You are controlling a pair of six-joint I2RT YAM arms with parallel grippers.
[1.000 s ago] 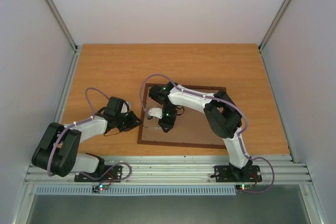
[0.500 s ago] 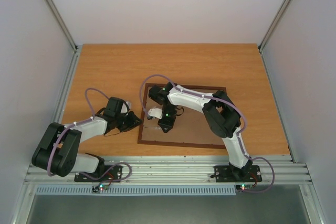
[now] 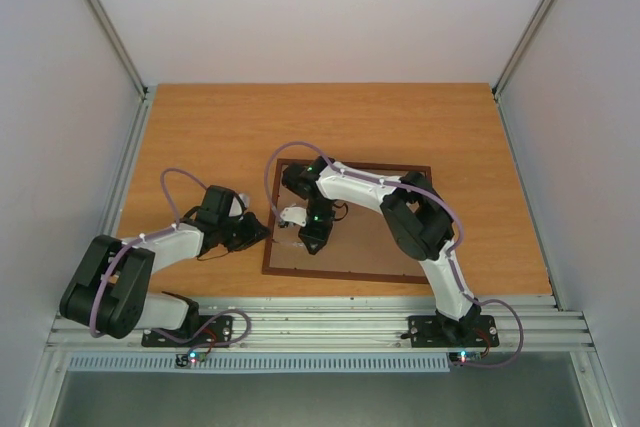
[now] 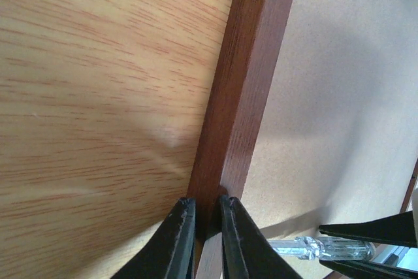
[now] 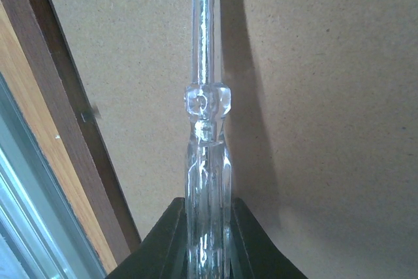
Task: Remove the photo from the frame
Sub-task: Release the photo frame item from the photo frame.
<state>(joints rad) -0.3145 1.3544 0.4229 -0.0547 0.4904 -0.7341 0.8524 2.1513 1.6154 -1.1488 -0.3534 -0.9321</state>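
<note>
Your left fingers (image 4: 177, 240) pinch the left rail of the frame (image 4: 245, 76), which lies face down by the desk's (image 3: 220, 127) near edge. Your right fingers (image 5: 164, 243) grip a clear screwdriver (image 5: 206, 129) over the back board (image 5: 313, 96). Pry gently at its edge. The photo is out of sight, presumably underneath.
</note>
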